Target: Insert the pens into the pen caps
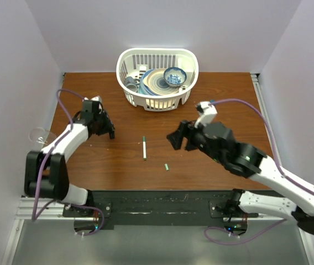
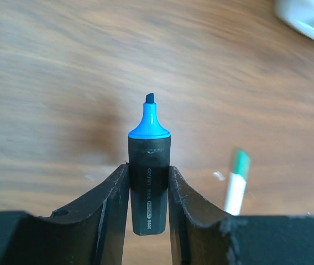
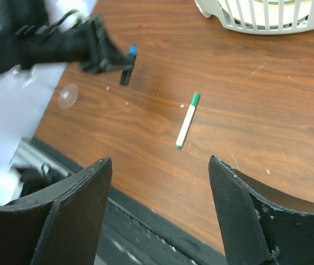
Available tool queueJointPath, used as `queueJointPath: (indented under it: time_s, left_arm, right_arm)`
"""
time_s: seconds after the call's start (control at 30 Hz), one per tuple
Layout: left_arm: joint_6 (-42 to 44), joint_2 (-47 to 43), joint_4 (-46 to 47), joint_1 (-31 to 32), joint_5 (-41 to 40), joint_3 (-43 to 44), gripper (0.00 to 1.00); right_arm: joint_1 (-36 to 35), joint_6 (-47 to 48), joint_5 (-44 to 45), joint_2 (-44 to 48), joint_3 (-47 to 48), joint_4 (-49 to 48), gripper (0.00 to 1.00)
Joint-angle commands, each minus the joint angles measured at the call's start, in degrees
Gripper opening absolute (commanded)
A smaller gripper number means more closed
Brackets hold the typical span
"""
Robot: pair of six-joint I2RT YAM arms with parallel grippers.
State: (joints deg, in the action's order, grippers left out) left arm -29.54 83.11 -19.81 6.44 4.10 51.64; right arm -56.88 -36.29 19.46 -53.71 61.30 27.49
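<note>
My left gripper (image 1: 108,131) is shut on a short black marker with a bare blue tip (image 2: 149,165), held over the table's left side; it also shows in the right wrist view (image 3: 125,70). One thin white pen (image 1: 144,148) lies flat mid-table with a green end pointing away from me; it also shows in the right wrist view (image 3: 186,121) and the left wrist view (image 2: 236,185). A tiny loose green cap (image 1: 167,166) lies just right of it, nearer me. My right gripper (image 1: 174,141) is open and empty, above the table right of the pen (image 3: 160,163). A second white pen is not in view.
A white basket (image 1: 125,72) with plates and a bowl stands at the back centre, its wall showing in the right wrist view (image 3: 267,19). A clear glass (image 1: 40,135) sits at the table's left edge. The table's near edge meets a black rail (image 1: 157,201).
</note>
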Motion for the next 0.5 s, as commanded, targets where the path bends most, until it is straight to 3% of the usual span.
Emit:
queueJointPath:
  time_s: [0.0, 0.1, 0.47]
  left_arm:
    - [-1.66, -10.48, 5.66, 4.10, 6.35, -6.19, 0.00]
    - [-2.36, -15.85, 9.52, 6.74, 11.98, -9.53, 0.00]
    - [-1.14, -28.26, 14.45, 9.12, 22.18, -14.28, 0.00]
  right_arm:
    - [5.72, -2.90, -6.32, -8.24, 7.86, -2.60, 0.73]
    - [8.63, -4.92, -13.19, -14.38, 9.88, -6.55, 0.72]
    - [8.89, -11.42, -22.53, -30.03, 13.15, -14.64, 0.68]
